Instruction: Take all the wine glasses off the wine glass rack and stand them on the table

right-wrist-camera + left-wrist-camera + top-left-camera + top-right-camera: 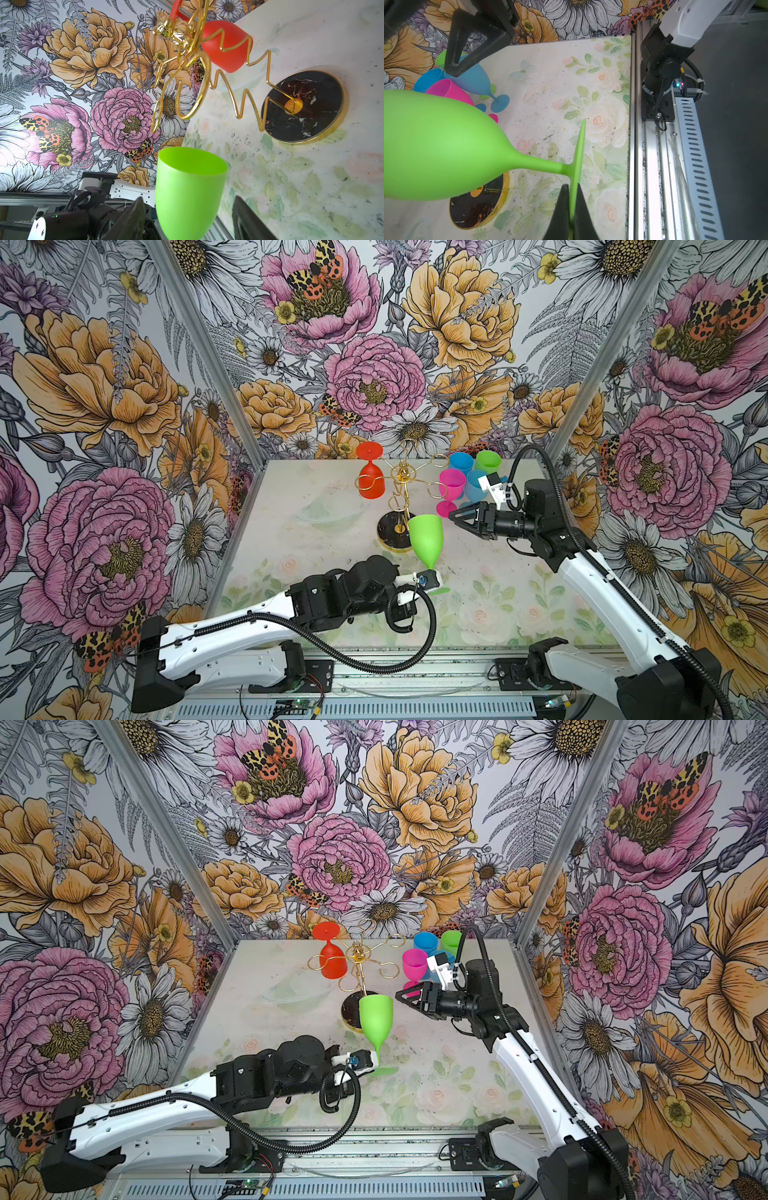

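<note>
A green wine glass (426,539) (376,1017) stands tilted, bowl up, in front of the wine glass rack's black base (388,531). My left gripper (572,186) (435,583) is shut on the thin edge of its foot. The glass is free of the gold wire rack (402,479) (228,87), where a red wine glass (371,485) (226,47) hangs upside down from an arm. My right gripper (453,515) (188,198) is open beside the green bowl's rim. In the right wrist view the green bowl (189,187) shows between its fingers with gaps on both sides.
Pink (452,485), blue (460,462) and green (488,460) glasses stand grouped at the back right, just behind the right wrist. A clear shallow dish (328,510) lies left of the rack's base. The floral table (498,605) ends at a metal rail (415,664) in front.
</note>
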`<state>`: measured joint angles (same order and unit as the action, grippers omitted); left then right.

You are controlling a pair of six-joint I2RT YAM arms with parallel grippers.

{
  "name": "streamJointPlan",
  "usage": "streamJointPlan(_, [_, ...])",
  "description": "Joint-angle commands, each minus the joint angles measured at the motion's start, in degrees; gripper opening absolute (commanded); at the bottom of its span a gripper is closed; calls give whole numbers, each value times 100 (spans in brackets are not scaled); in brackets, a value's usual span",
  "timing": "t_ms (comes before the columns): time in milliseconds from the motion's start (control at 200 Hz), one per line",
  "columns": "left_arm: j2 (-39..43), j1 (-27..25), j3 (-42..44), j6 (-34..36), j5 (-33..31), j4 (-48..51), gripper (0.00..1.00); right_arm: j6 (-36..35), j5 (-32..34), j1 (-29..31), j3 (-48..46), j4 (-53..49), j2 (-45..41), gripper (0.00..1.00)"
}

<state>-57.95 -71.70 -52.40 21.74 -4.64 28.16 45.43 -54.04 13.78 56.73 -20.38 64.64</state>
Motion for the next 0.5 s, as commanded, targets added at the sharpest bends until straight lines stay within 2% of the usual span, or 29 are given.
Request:
streamJointPlan(0, [-145, -370, 132, 1168, -1260, 11, 0, -43, 100, -56, 99, -234, 184, 67])
streamJointPlan(130, [-376, -406, 212, 1749, -1727, 3, 0, -84, 44, -68, 256, -290, 382, 66])
streamJointPlan(140, [-390, -531, 217, 1789, -1749, 0, 0, -88, 26, -71, 281, -297, 404, 66])
streamJointPlan(495, [-751, -787, 478, 2586, -2838, -10, 0, -513, -212, -87, 500, -842, 808, 59])
